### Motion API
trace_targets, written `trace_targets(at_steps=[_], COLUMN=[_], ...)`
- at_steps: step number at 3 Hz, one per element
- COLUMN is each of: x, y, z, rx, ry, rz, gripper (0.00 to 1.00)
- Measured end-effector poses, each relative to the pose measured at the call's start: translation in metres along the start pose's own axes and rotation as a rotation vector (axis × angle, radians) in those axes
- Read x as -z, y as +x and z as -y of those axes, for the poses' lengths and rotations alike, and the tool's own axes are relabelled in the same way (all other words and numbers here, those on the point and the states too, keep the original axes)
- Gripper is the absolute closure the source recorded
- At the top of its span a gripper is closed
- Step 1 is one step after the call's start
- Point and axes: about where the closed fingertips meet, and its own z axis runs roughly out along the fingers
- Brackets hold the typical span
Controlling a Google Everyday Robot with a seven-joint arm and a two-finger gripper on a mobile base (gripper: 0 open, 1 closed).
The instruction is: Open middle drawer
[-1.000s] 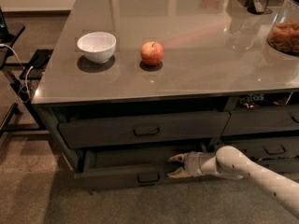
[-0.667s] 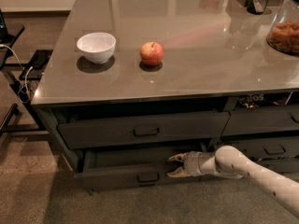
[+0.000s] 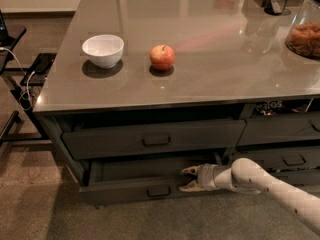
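Middle drawer (image 3: pixel 120 192) stands partway out, its front's top edge between my jaws. Gripper (image 3: pixel 189 178): jaws moderately spread; contact with the edge hard to make out. Handle (image 3: pixel 159 190) just left, slightly below. Inside dark, mostly hidden under taller drawer (image 3: pixel 150 140) above. Apple (image 3: pixel 162 57) on counter (image 3: pixel 215 74) higher up.

kitchen: counter (image 3: pixel 210 79), bowl (image 3: pixel 103 49), apple (image 3: pixel 162 57); pincer (image 3: pixel 182 179) at middle drawer (image 3: pixel 125 193)
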Motion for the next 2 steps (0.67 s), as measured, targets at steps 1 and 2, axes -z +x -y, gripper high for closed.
trace_targets(at_steps=[1,2], x=[-0.0001,-0.0001], y=[0.0000,0.0000], z=[0.0000,0.0000], rx=[0.000,0.000], ry=[0.000,0.000], rz=[0.000,0.000], gripper=[0.58,0.36])
